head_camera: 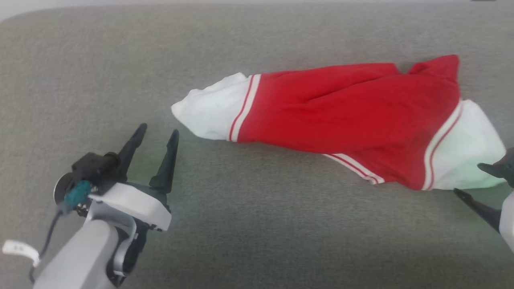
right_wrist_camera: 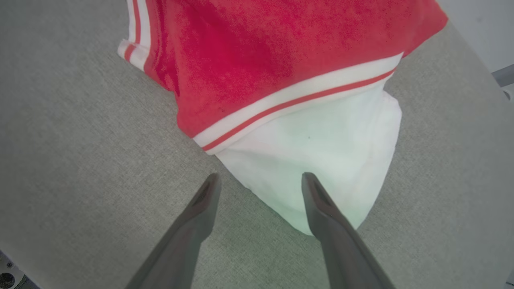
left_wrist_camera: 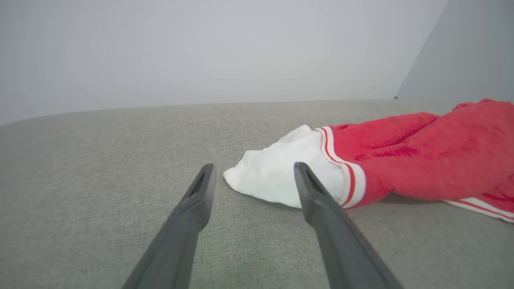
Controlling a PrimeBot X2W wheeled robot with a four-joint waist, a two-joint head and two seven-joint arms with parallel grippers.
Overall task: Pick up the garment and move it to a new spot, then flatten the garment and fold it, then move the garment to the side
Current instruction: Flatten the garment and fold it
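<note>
The left gripper [head_camera: 158, 129] has both dark fingers spread wide with nothing between them, just the bare grey fabric surface [head_camera: 257, 224] under the gap. Right ahead of its tips, a bit off to its right, sits a white end panel [head_camera: 209, 112] of the garment [head_camera: 345, 116]. It's near but apart. In the left wrist view the right-hand finger lines up in front of that white bit, with no contact to be seen. From there the red body runs off to the gripper's right, rumpled and bunched rather than flat, lying lengthwise on the surface. Past it, a pale wall [left_wrist_camera: 200, 52] rises behind the surface's far edge.

At the far end of the cloth is the right gripper [head_camera: 468, 178]. It's also wide apart and empty. The other white end panel [head_camera: 466, 156] lies just in front of its tips. In the right wrist view one finger crosses over the edge of that panel and the other hangs over bare grey fabric. Can't tell whether it's actually touching the cloth. Beyond the white comes the red-and-white stripe trim [right_wrist_camera: 297, 100], then the red body.
</note>
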